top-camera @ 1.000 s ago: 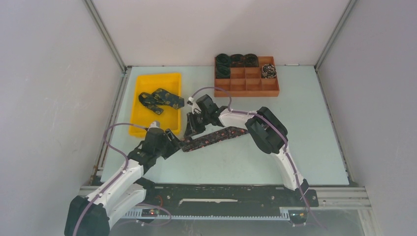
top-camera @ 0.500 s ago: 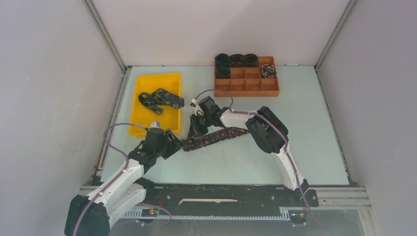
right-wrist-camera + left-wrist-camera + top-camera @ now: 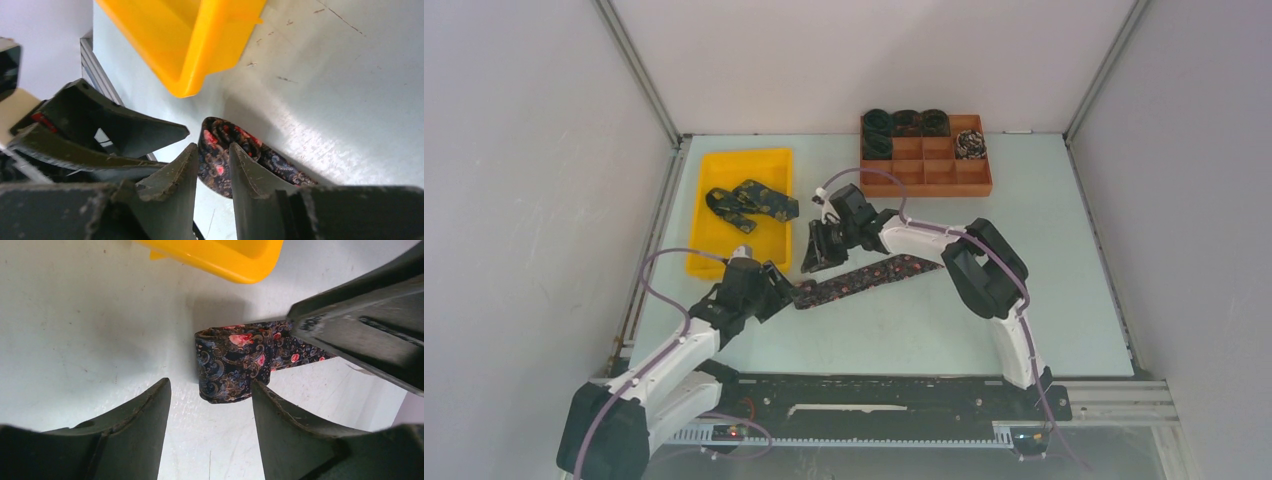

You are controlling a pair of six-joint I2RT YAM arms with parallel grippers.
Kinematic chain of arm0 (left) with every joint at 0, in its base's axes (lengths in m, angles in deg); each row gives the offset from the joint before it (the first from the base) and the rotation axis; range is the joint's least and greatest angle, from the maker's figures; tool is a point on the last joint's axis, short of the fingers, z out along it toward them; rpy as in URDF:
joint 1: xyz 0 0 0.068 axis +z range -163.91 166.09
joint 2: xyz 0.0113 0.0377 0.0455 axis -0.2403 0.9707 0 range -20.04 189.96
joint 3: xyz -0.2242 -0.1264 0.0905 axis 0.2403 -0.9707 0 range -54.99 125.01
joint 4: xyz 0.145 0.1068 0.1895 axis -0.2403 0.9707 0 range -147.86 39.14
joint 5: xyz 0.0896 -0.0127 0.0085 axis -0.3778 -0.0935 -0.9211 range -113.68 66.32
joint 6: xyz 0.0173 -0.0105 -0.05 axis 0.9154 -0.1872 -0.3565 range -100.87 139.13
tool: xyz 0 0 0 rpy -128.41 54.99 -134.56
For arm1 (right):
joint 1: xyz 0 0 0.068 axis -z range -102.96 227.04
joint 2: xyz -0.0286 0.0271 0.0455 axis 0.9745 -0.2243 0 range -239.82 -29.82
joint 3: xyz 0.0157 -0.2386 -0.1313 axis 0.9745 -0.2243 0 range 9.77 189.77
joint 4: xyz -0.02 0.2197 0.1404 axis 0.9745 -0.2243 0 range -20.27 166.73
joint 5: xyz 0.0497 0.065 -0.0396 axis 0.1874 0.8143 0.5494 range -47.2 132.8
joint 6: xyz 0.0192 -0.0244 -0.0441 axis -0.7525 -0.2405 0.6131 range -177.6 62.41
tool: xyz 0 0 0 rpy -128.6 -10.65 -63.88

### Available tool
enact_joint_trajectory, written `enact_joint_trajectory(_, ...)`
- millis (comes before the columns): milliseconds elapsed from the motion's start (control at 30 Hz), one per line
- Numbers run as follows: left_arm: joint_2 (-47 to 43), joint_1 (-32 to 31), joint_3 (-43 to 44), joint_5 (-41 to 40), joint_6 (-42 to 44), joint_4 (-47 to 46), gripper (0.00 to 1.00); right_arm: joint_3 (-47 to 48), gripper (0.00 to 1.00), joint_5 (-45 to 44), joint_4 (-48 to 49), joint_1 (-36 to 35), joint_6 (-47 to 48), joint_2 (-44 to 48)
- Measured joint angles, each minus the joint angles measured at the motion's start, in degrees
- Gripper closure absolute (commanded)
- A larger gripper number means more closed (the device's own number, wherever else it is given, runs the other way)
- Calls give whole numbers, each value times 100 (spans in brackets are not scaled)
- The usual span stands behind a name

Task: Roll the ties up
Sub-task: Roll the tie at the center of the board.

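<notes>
The pale table (image 3: 1044, 250) carries a yellow tray (image 3: 742, 152) by its left edge, a brown compartment box (image 3: 924, 189) at the far edge, and a dark patterned tie (image 3: 864, 279) stretched left of centre.

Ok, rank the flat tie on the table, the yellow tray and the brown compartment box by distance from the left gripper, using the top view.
From the left gripper:
1. the flat tie: its folded end lies right at the fingertips, and the band runs off to the right.
2. the yellow tray: just behind, on the left.
3. the brown compartment box: far back, on the right.
</notes>
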Motion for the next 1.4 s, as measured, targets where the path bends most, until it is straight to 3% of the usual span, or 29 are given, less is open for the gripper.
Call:
enact_joint_trajectory(267, 116, 15, 0, 2, 0, -85, 34, -332, 73, -203, -33, -7, 11, 487)
enact_joint_trajectory(1400, 785, 96, 0, 153, 42, -647, 35, -704, 88, -433, -116, -216, 39, 293)
